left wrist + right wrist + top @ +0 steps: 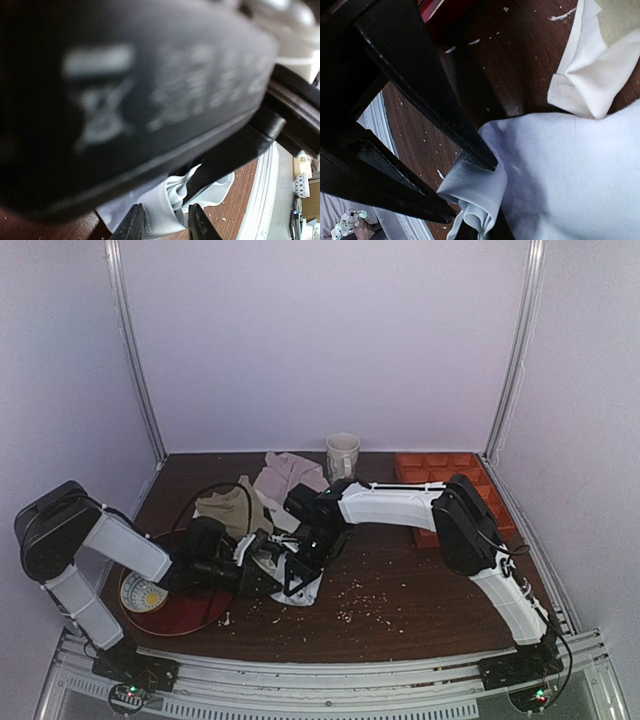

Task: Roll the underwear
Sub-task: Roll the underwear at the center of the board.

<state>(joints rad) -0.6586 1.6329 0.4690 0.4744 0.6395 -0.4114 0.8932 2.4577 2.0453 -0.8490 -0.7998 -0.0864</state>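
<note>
White underwear [570, 170], limp and light, best taken at an edge; right gripper [470, 192] is open around one there; left gripper [165, 225] straddles cloth, hold unclear.

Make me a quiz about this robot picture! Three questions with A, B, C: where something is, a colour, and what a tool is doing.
1. Where is the mug? A on a red plate; B at the back of the table; C on the floor.
2. What colour is the tray? A orange; B blue; C green.
3. The right tool is: A open; B shut on the underwear; C gripping the mug.
Answers: B, it stands at the far edge; A, it looks orange; A, it is open around a white fold.
</note>
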